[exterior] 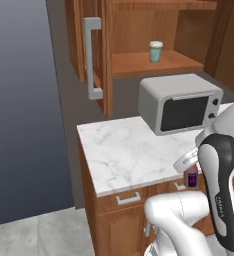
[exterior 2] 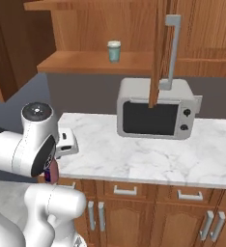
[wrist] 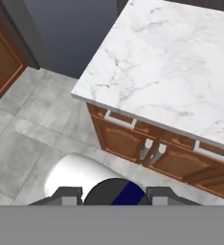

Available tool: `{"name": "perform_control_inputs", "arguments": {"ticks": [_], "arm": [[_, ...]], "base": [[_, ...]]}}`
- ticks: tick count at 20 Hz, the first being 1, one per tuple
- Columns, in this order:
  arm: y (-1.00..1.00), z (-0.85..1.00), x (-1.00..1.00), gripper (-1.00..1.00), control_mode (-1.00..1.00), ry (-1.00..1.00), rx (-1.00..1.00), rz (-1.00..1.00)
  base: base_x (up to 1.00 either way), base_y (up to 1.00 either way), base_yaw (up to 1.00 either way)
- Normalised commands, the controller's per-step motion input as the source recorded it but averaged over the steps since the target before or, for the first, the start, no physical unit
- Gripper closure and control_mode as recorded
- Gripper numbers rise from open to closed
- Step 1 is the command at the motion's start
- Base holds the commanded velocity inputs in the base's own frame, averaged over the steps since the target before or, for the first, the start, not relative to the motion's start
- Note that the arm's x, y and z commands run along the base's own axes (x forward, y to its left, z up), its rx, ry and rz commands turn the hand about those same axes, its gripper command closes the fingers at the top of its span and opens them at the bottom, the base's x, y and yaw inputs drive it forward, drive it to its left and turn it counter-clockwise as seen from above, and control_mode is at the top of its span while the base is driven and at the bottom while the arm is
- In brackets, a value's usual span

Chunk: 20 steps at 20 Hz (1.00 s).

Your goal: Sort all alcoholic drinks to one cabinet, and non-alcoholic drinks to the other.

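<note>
A small pale teal cup (exterior: 155,51) (exterior 2: 114,51) with a whitish lid stands on the lower shelf of the open upper cabinet. My gripper (exterior: 191,172) (exterior 2: 52,170) (wrist: 115,195) hangs off the front edge of the counter, in front of the drawers, and is shut on a short dull pink bottle (exterior: 191,179) (exterior 2: 50,174) with a dark purple label. In the hand view the bottle's dark rounded top (wrist: 115,191) sits between the two fingertips (wrist: 68,194). The arm hides most of the bottle in both base views.
A grey microwave (exterior: 181,102) (exterior 2: 156,108) stands at the back of the white marble counter (exterior: 124,150) (exterior 2: 158,154). An open cabinet door with a long grey handle (exterior: 93,57) (exterior 2: 170,48) juts out above it. Drawers and doors (wrist: 147,148) line the counter front above a grey tiled floor.
</note>
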Motion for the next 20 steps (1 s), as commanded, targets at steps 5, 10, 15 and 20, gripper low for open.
{"name": "perform_control_inputs", "arguments": {"ticks": [5,10,15,20], "arm": [[0.0,0.0,0.0,1.0,1.0,0.0,0.0,0.0],[0.0,0.0,0.0,1.0,1.0,0.0,0.0,0.0],[0.0,0.0,0.0,1.0,1.0,0.0,0.0,0.0],[0.1,0.0,-0.13,1.0,-1.0,0.01,0.0,0.02]], "base": [[0.2,-0.42,0.27],[0.37,-0.26,0.08],[0.26,-0.04,0.06],[0.0,0.0,0.0]]}}
